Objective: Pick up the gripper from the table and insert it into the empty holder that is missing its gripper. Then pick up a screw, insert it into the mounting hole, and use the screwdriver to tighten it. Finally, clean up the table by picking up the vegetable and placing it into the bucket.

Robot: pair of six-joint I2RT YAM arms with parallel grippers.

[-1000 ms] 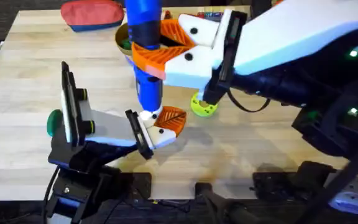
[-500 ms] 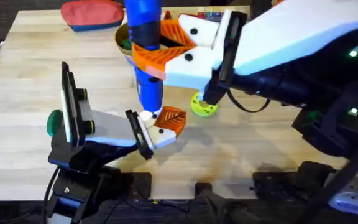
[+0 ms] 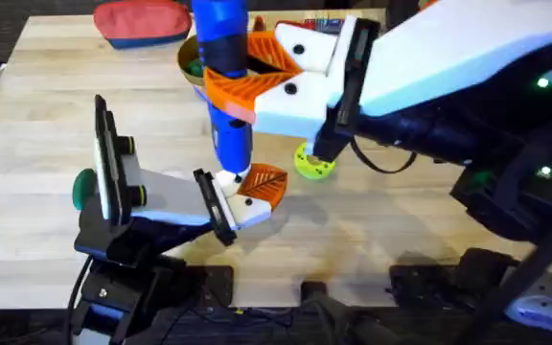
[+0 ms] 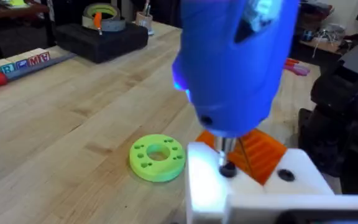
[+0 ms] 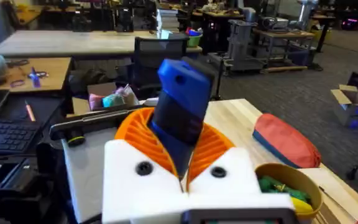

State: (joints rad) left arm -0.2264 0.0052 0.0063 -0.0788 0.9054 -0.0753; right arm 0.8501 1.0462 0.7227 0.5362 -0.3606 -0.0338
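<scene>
You're in a lab or workshop: rows of cluttered workbenches (image 5: 61, 40), office chair (image 5: 160, 56), cardboard box (image 5: 353, 102) behind.

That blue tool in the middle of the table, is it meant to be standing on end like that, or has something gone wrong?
Nothing looks wrong. The blue screwdriver is held upright by the right gripper, its tip on a screw in the white holder beside the orange gripper. Nothing is spilled or broken.
</scene>
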